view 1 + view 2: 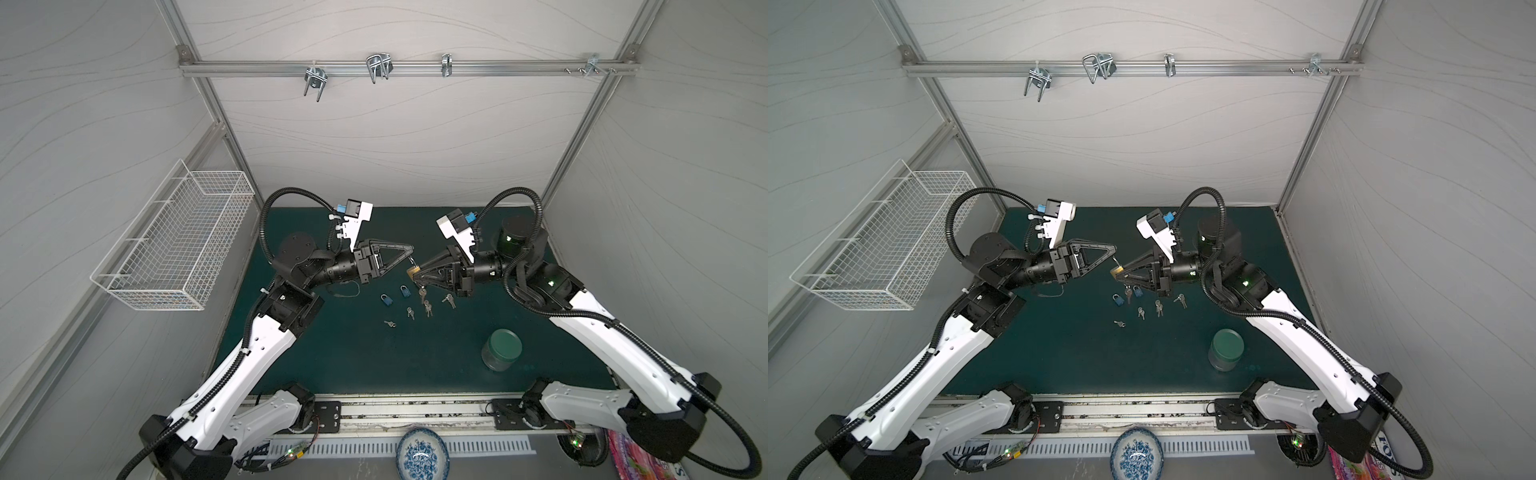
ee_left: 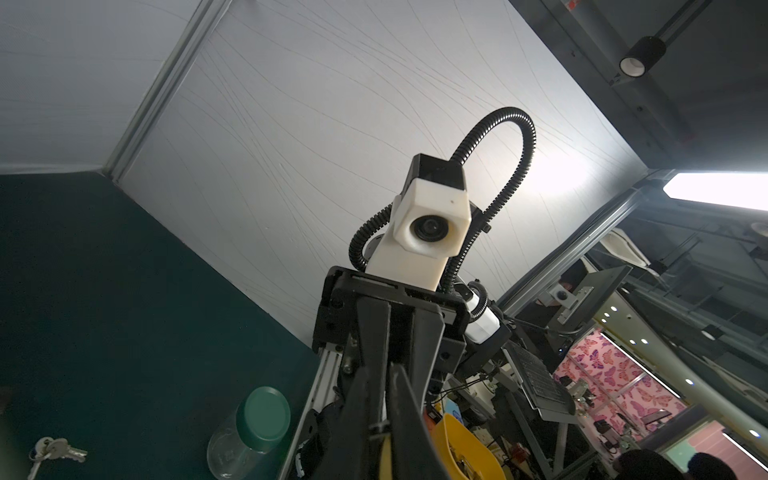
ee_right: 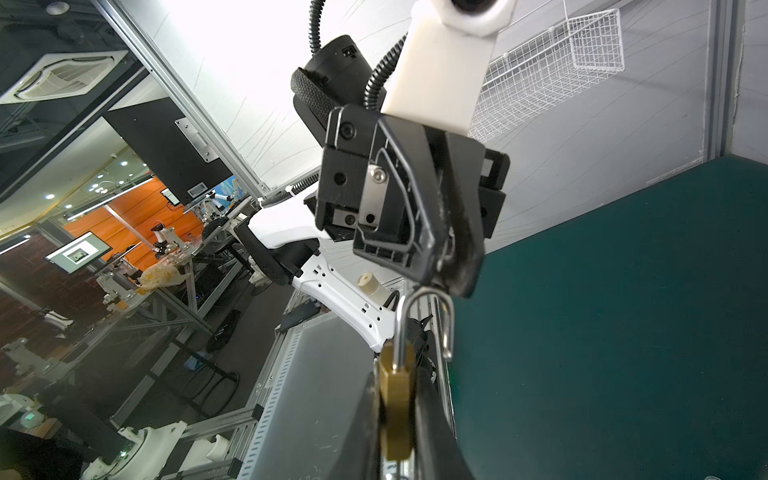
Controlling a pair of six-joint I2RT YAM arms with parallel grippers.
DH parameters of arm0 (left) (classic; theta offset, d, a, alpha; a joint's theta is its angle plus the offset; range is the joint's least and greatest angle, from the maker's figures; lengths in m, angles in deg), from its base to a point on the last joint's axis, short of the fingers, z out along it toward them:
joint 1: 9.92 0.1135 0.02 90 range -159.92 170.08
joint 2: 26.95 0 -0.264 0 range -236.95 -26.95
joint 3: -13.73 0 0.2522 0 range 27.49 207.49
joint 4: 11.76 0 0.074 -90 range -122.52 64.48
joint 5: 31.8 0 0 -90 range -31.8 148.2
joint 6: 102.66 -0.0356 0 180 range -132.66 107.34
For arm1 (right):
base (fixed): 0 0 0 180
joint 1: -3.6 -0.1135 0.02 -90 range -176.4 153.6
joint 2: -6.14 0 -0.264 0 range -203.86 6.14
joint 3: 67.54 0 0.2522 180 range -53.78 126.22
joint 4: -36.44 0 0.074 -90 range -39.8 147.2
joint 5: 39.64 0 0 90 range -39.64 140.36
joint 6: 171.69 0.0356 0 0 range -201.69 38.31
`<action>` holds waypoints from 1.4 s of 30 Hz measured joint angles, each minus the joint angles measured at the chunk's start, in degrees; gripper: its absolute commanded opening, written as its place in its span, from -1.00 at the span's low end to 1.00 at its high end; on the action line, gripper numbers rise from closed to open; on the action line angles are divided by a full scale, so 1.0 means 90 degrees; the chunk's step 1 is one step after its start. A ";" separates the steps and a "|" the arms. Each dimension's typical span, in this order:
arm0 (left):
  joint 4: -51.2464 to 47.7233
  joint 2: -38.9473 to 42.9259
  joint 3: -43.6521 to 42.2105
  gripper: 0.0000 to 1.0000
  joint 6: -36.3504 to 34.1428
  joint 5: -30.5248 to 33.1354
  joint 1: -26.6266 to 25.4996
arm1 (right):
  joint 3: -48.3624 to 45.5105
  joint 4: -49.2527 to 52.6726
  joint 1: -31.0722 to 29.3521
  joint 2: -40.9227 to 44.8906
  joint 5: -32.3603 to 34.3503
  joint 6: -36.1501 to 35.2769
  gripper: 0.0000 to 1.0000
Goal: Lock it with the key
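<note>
The brass padlock [image 3: 397, 399] is hanging in the air above the table [image 1: 353, 365], with the right hand [image 3: 398, 386] pinching its body. Its shackle [image 3: 401, 328] is standing open, the free leg swung clear of the body. The left hand [image 3: 446, 266] is meeting it from the opposite side, fingers pressed together on the shackle's crown. A key bunch [image 1: 422, 292] is dangling straight beneath the brass padlock, seemingly from a key sitting in the keyhole, though the keyhole itself is hidden.

By my reading, the closing step is under way. The next move is calling for the free leg to be swung over its hole and pushed home while the right hand is bracing the body, then for the key to be turned.

Counting outward from the brass padlock:
- Two blue padlocks [image 1: 386, 300] [image 1: 405, 291] are lying on the table just robot-side of it, making three padlocks in all.
- Four loose key bunches [image 1: 427, 308] [image 1: 410, 312] [image 1: 448, 300] [image 1: 390, 324] are lying near those, making five bunches.
- One green-lidded jar [image 1: 501, 349] is standing well apart, towards the right arm's base.
</note>
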 measured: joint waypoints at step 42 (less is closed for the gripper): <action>-0.0092 -0.0005 0.0058 0.04 -0.0056 -0.0168 -0.0058 | 0.0233 0.0452 0.0090 -0.0044 0.0435 -0.0119 -1.00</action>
